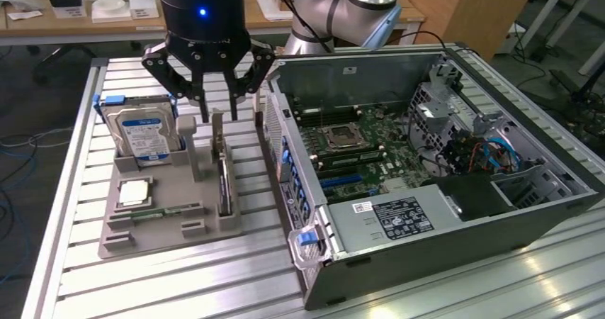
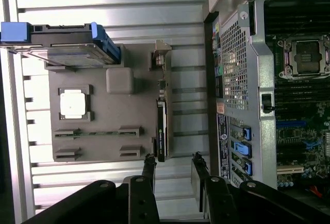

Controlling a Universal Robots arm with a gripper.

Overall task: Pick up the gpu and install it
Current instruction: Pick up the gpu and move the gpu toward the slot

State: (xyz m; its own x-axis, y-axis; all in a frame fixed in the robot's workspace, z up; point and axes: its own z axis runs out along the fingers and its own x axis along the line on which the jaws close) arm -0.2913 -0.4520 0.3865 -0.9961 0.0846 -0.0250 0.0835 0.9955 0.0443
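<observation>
The gpu (image 1: 224,171) is a thin dark card standing on its edge in a slot of the grey holder tray (image 1: 156,235), its silvery bracket end toward the back. From above, the wrist view shows the gpu (image 2: 161,123) as a narrow dark strip. My gripper (image 1: 218,115) hangs well above the card's front end with its fingers apart and nothing between them. In the wrist view the gripper (image 2: 173,158) frames bare table slats just past the end of the card. The gripper is open and holds nothing.
The open computer case (image 1: 529,220) lies on its side at the exterior view's right, motherboard (image 1: 364,145) exposed. On the tray also sit a blue-labelled hard drive (image 1: 142,131), a processor (image 1: 135,191) and a green memory stick (image 1: 163,211). A slatted aluminium table (image 1: 189,283) carries everything.
</observation>
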